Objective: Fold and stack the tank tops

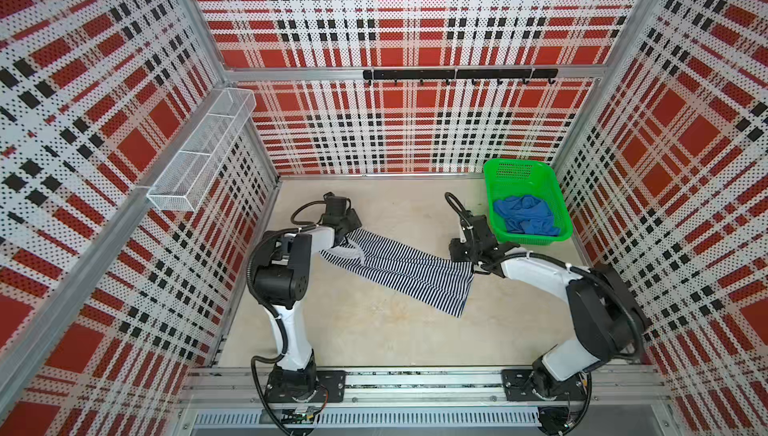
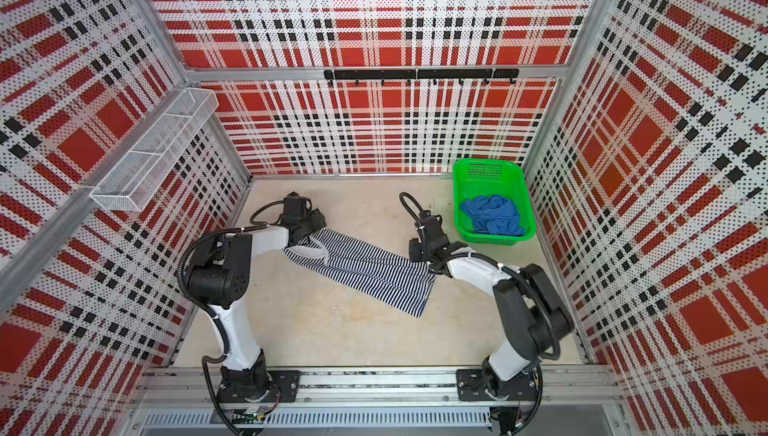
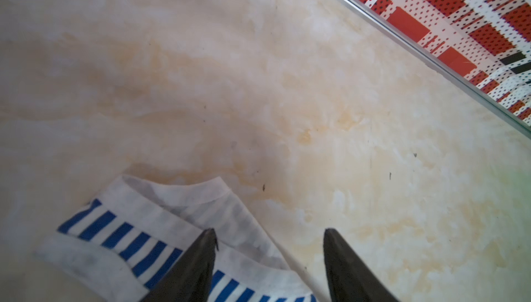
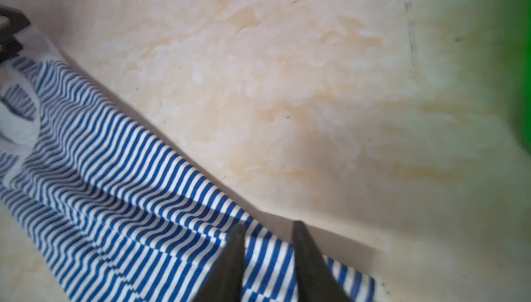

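The table is beige with pale yellow marks and fills the floor of the cell. On its middle lies the striped tank top, stretched out as one long slanted band between the two arms. Both top views show it so. Its white-trimmed strap end points to the left arm and its wider bottom end points to the right arm. The cloth is flat on the table, with some soft long creases.

The green basket stands at the far right corner of the table, just beside the right arm. The blue tank top is inside it, crumpled in a heap.

The left claw is wide. One finger is over the white trim of the strap and the other is over bare table, and the edge of the cloth is between them.

The right claw is narrow, its fingers only a little apart. It is over the corner of the striped bottom edge, and the cloth there looks flat, not pinched.
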Robot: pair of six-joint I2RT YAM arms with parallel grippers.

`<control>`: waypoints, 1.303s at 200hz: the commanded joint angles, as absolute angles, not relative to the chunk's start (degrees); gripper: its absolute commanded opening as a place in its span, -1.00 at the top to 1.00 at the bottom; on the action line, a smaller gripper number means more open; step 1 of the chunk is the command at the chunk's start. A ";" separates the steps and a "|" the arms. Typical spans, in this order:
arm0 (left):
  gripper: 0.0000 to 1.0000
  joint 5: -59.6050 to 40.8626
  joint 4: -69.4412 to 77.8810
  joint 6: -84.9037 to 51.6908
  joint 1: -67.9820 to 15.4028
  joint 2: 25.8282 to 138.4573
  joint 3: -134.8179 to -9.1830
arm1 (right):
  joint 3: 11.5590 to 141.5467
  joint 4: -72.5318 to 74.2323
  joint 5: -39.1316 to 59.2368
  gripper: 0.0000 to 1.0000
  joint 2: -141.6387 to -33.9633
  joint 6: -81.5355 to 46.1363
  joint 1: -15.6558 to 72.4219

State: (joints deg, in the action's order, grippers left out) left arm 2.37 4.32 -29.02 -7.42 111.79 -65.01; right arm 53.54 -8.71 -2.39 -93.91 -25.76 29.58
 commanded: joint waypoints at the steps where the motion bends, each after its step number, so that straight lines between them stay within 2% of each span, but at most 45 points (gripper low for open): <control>1: -0.29 3.41 -1.84 -26.17 -7.21 107.52 -63.21 | 55.09 -12.38 2.36 0.71 -97.18 -23.02 30.15; 42: -0.23 1.45 1.10 -28.20 -8.59 108.46 -57.70 | 51.88 -10.63 2.79 0.70 -99.22 -23.81 30.15; 84: -0.18 -1.81 3.25 -29.52 -9.14 116.50 -63.38 | 45.64 -8.17 3.90 0.68 -98.88 -28.73 30.76; 127: -0.19 -7.39 -0.30 -28.23 -11.94 131.65 -83.94 | 37.28 -3.22 10.25 0.59 -95.27 -42.49 39.53; 146: -0.21 -9.97 -4.35 -25.64 -13.67 139.67 -96.97 | 38.86 -0.46 12.12 0.36 -94.14 -46.79 44.36; 169: -0.28 -11.71 -9.55 -22.59 -16.69 146.21 -111.19 | 47.18 -5.13 6.43 0.08 -93.62 -45.12 46.82; 185: -0.34 -12.29 -11.06 -21.45 -16.96 145.49 -114.32 | 49.83 -6.72 2.39 0.02 -91.90 -45.25 46.44; 206: -0.41 -12.12 -11.16 -18.27 -16.96 139.42 -111.44 | 50.21 -7.97 0.74 0.02 -89.70 -44.98 44.57; 235: -0.40 -8.64 -10.82 -17.29 -17.05 130.03 -102.39 | 50.60 -9.77 1.21 0.17 -91.19 -42.48 42.15; 260: -0.36 -8.04 -10.72 -18.71 -16.88 128.38 -96.48 | 50.33 -6.29 4.33 0.28 -94.25 -43.07 42.34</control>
